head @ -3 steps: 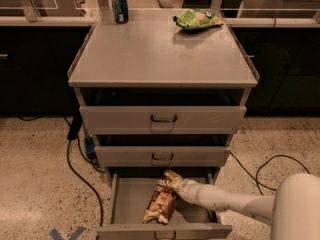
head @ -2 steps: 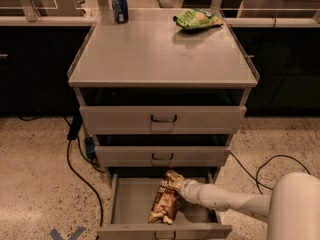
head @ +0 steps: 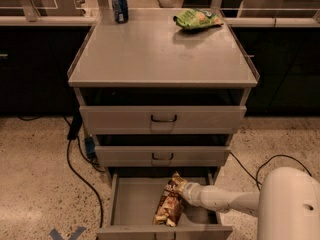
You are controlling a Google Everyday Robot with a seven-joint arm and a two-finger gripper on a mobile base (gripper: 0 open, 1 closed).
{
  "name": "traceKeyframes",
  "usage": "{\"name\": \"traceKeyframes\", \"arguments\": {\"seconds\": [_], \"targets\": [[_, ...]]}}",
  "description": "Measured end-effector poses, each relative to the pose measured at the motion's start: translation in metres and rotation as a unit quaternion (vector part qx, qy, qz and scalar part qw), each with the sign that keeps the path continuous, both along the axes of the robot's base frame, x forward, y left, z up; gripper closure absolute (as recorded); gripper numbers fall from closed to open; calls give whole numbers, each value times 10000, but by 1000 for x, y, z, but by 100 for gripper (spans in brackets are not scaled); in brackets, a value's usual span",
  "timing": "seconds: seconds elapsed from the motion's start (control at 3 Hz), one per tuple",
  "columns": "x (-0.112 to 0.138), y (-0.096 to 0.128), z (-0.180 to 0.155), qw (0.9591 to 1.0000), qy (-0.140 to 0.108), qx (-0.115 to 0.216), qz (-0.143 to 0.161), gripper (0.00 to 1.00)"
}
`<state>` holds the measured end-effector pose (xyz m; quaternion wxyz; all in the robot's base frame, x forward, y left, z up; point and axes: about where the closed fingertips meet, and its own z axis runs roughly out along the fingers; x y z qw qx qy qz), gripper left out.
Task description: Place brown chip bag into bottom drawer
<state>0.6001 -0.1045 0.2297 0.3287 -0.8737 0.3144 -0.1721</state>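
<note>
Judging brown chip bag [head: 169, 206] as light, soft, crinkly foil: slippery, contents crushing easily, so flat crimped end looking like best hold, gently. Bag lying lengthwise inside open bottom drawer [head: 130, 204], right of centre on tray. Gripper [head: 183, 188] sitting at bag's upper end, 1 o'clock from bag's middle, arm reaching in from 4 o'clock. Clamping bag, not free of it.

Your one view sits high before the cabinet [head: 160, 59], fairly near, looking down on its top and drawer fronts. The gripper [head: 182, 189] shows at lower right, over the bottom drawer [head: 130, 204].
</note>
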Motion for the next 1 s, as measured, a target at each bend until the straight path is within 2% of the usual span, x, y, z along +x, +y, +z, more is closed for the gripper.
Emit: {"name": "traceKeyframes", "arguments": {"seconds": [0.33, 0.67, 1.0], "targets": [[-2, -4, -6, 10000, 75, -50, -38, 100], [-2, -4, -6, 9999, 80, -53, -40, 83], [-2, -4, -6, 9999, 80, -53, -40, 59]]}}
